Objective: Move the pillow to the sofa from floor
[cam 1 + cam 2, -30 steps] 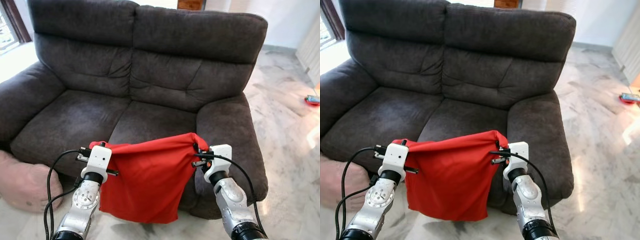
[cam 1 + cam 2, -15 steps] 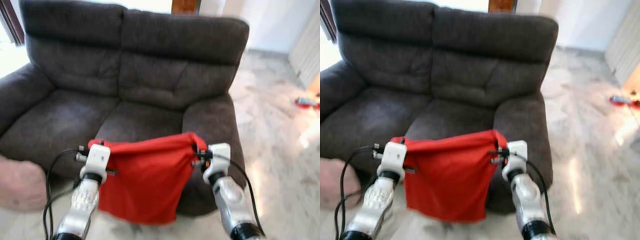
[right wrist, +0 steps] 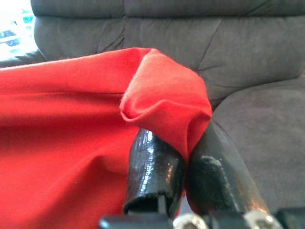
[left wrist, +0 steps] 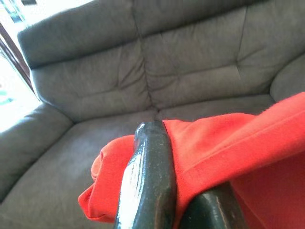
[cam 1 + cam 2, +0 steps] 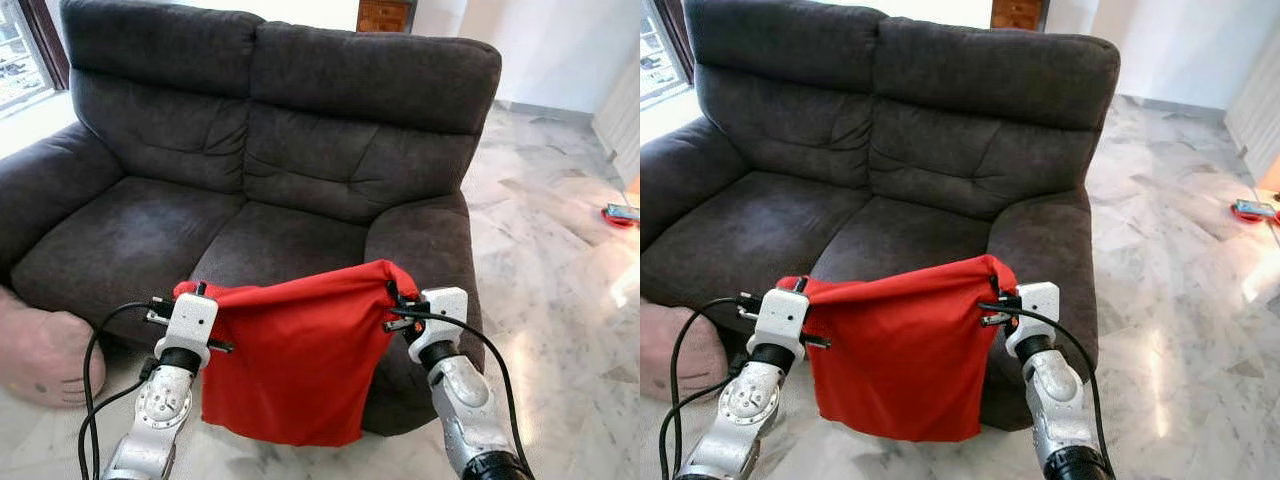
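Grippers, two, pinching one red cloth (image 5: 295,365)

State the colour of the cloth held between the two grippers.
Plain red; the cloth shows best in the left eye view.

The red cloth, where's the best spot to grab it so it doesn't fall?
Probably its two top corners. The red cloth hangs limp, and the left gripper and right gripper, each coming from its own side, pinch those corners, stretching the top edge.
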### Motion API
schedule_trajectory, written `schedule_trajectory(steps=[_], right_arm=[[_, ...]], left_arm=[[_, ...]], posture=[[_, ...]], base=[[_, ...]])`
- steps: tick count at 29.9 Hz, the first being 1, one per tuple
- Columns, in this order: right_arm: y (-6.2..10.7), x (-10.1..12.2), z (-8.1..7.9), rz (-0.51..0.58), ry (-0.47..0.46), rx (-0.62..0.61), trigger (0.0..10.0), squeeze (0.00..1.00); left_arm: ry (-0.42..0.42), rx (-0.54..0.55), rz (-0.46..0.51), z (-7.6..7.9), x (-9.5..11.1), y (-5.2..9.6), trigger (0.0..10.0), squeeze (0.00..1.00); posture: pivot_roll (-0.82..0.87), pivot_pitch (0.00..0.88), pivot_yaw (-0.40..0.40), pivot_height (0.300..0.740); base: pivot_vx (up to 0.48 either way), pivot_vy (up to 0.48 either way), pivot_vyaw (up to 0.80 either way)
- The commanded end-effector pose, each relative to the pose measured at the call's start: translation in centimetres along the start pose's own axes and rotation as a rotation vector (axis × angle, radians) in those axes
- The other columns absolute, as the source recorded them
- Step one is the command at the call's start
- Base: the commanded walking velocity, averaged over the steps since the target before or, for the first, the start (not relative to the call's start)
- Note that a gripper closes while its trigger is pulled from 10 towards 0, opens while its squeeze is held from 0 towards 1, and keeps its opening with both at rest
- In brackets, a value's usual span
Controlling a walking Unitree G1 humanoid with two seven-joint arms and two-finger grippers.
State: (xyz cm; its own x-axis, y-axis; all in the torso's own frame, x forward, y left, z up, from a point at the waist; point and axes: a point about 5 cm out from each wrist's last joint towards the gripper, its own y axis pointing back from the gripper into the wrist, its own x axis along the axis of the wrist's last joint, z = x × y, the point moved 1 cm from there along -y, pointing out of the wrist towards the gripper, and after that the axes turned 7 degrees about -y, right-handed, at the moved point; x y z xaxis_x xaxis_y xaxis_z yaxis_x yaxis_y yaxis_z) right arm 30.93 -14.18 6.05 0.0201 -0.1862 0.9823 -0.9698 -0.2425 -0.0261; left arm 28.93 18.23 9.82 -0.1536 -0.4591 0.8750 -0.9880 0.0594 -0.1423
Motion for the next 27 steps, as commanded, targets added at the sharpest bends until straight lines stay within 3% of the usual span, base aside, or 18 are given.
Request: schedule_trajectory(steps=[1, 9, 22, 27], right_arm=[[-0.3, 2.1, 0.2, 0.094, 0.008, -0.011, 10.0, 0.0], [-1.1, 4.0, -0.3, 0.158, 0.019, 0.006, 10.0, 0.0], [-1.5, 5.0, -0.7, 0.175, 0.003, 0.003, 10.0, 0.0], [-1.6, 5.0, -0.7, 0.165, 0.008, -0.004, 10.0, 0.0]], left_arm=[[-0.021, 0.088, 0.11, -2.2, 2.6, -0.7, 10.0, 0.0], [0.008, 0.058, 0.174, -1.7, 4.7, -1.8, 10.0, 0.0], [0.078, 0.048, 0.141, -0.4, 5.0, -1.9, 10.0, 0.0], [0.079, 0.045, 0.135, -0.5, 5.1, -2.1, 10.0, 0.0]], posture=[[0.08, 0.0, -0.069, 0.74], [0.07, 0.0, -0.067, 0.74], [0.07, 0.0, -0.071, 0.74], [0.07, 0.0, -0.071, 0.74]], base=[[0.0, 0.0, 0.0], [0.0, 0.0, 0.0], [0.0, 0.07, 0.0], [0.0, 0.334, -0.74]])
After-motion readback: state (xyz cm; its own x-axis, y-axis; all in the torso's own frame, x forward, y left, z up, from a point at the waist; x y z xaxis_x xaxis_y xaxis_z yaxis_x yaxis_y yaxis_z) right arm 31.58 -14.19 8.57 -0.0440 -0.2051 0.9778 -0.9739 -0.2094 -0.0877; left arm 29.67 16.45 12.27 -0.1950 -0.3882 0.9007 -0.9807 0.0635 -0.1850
